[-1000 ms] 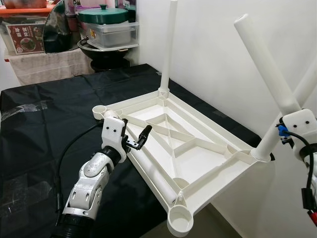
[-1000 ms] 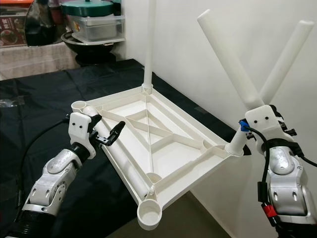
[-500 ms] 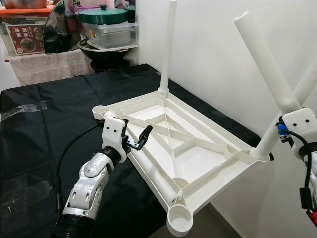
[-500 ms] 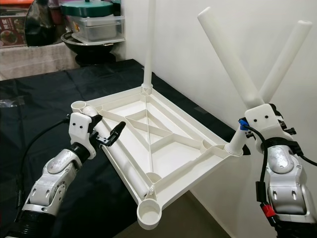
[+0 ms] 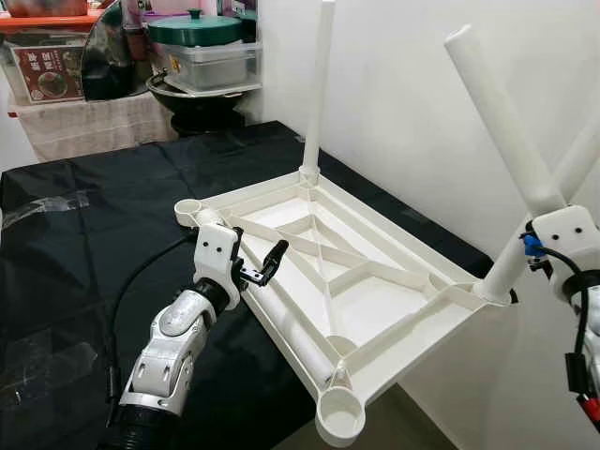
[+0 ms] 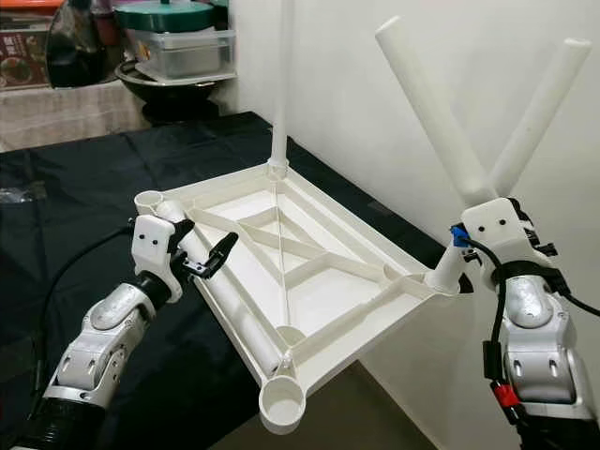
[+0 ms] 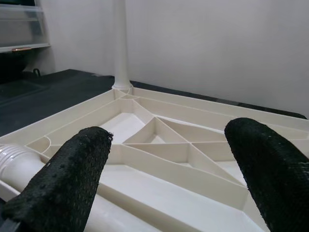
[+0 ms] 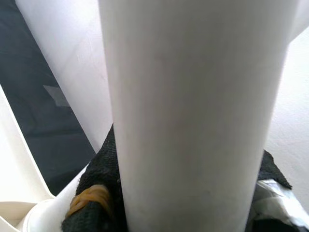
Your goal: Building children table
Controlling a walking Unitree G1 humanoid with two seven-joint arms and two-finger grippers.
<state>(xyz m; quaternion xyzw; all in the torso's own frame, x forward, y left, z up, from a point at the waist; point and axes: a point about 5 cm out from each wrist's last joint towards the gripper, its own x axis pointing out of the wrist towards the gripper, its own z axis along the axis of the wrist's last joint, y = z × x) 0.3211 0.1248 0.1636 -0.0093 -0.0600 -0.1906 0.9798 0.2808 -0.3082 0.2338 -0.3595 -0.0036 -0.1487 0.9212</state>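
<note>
While the white ribbed plastic tabletop [image 5: 347,272] lies upside down on the black-covered surface [image 5: 84,244], its right-hand corner overhanging the surface edge, the right pincer [image 6: 472,255] is clamped on the base of a white plastic tube leg [image 6: 439,122] held clear of that corner's socket [image 6: 441,279]. Leg axis is tilted up and to the robot's left, not in line with the socket bore; by my read it isn't seated yet. A second white tube [image 6: 536,111] crosses behind it, standing in that corner's socket.

One upright white leg [image 5: 317,89] already stands in the tabletop's far corner. Near-corner socket [image 5: 339,414] and left-corner socket [image 5: 190,210] are open.

Left pincer [image 5: 262,265] is spread wide, holding nothing, hovering over the tabletop's left long rim, with a loose threaded white tube [image 7: 21,162] lying just beneath it along that rim.

Key relation: the right pincer holds the leg, so that arm does the work. Leg needs tipping toward vertical, then pushing down into an open socket. Left pincer is close enough to pin the rim against tipping.
</note>
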